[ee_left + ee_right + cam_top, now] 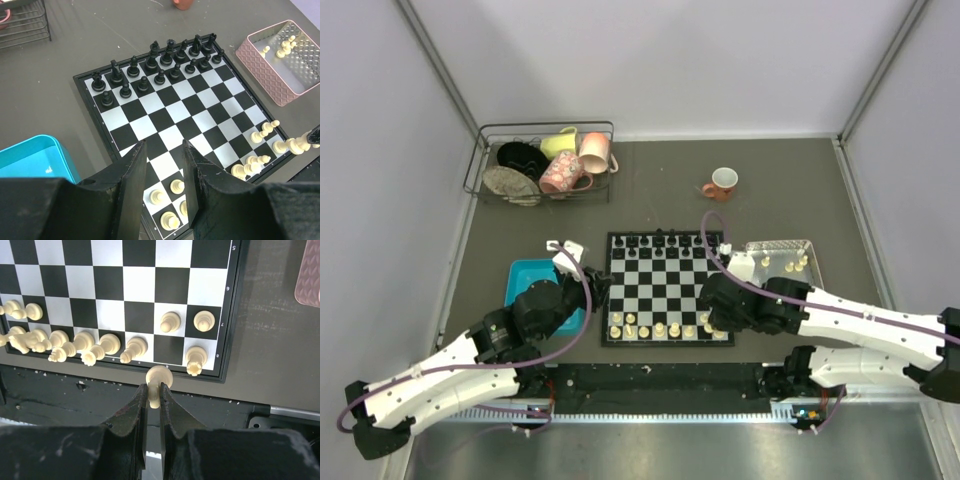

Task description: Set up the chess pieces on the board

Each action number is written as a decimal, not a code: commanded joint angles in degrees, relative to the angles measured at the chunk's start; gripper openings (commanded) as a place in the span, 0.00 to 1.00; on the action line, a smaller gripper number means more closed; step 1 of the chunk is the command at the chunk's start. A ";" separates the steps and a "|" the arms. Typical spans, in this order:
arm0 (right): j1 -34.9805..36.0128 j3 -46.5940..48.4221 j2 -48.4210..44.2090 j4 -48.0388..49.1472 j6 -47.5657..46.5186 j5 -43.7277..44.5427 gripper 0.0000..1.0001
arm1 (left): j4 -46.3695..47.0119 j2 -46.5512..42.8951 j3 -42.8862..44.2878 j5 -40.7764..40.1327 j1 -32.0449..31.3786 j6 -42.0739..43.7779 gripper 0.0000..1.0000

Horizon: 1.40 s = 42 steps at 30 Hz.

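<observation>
Black jaws of the right gripper point(153, 391) are clamped on one tiny cream chess piece point(160, 375), right at the near edge of the board point(140, 270). It looks light, hard and slippery, so hold its thin middle. Over the board, the left gripper point(162, 160) is apart and empty.

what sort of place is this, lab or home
Probably a robot lab test cell: plain panel walls box in a dark table, two arms sit at its near edge, with staged props, a chessboard and a mug rack.
</observation>
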 commanded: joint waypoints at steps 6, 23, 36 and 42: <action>1.14 -1.16 4.73 6.83 -1.60 1.11 0.00 | 3.26 -0.16 0.35 -0.75 0.27 0.10 0.39; 1.14 -5.99 6.84 10.17 -0.37 0.67 0.00 | 3.08 0.28 0.88 -0.58 0.27 0.10 0.41; 1.14 -8.01 6.40 13.34 -0.63 1.38 0.00 | 3.00 0.01 0.88 -0.66 0.27 0.10 0.42; 1.14 -8.01 7.46 13.34 -0.90 1.20 0.00 | 3.08 0.01 0.88 -0.66 0.27 0.10 0.42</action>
